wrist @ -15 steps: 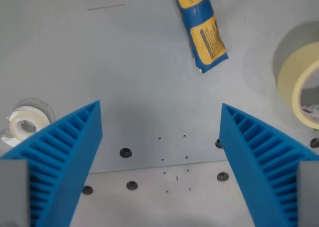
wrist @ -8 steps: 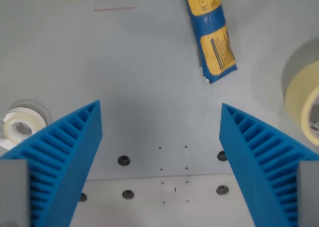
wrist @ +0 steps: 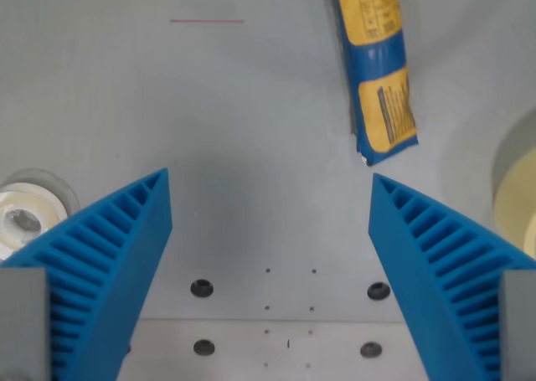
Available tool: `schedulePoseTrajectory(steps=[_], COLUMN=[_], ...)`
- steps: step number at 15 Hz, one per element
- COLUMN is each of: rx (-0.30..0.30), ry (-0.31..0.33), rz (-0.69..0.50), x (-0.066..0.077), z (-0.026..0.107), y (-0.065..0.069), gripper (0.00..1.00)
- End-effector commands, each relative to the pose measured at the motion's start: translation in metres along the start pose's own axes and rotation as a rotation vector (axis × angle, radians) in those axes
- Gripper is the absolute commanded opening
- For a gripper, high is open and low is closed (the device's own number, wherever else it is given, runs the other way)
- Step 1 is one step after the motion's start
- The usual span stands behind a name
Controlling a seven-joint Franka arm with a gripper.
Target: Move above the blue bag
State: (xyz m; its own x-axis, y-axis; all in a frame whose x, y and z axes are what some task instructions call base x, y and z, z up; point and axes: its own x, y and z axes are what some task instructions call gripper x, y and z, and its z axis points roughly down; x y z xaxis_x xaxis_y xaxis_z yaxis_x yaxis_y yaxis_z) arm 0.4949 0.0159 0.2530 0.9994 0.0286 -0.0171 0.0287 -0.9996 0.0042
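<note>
A long blue bag (wrist: 378,67) with yellow label panels lies on the grey table, running from the top edge down to just above my right fingertip. My gripper (wrist: 270,180) is open, its two blue ribbed fingers (wrist: 109,272) spread wide at the bottom corners with nothing between them. The bag sits up and toward the wrist view's right of the gap between the fingers, its lower end close to the right finger's tip.
A small clear tape roll (wrist: 21,218) sits at the left edge, partly behind the left finger. A large beige tape roll (wrist: 517,193) shows at the right edge. Screw holes (wrist: 201,288) and a plate seam cross the bottom.
The camera has moved: the bag has shifted down and to the right in view and looks more upright. Both tape rolls have slid toward the frame edges. The fingers remain spread.
</note>
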Motion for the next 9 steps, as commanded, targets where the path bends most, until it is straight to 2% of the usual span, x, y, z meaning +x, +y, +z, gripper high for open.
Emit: schedulePoseTrajectory(steps=[1,9], rx=[0.031,0.03], ry=[0.096,0.11], rz=[-0.133,-0.21], x=[-0.002,0.002], z=[0.011,0.037], y=[-0.005,-0.014], gripper=[1.0,1.0])
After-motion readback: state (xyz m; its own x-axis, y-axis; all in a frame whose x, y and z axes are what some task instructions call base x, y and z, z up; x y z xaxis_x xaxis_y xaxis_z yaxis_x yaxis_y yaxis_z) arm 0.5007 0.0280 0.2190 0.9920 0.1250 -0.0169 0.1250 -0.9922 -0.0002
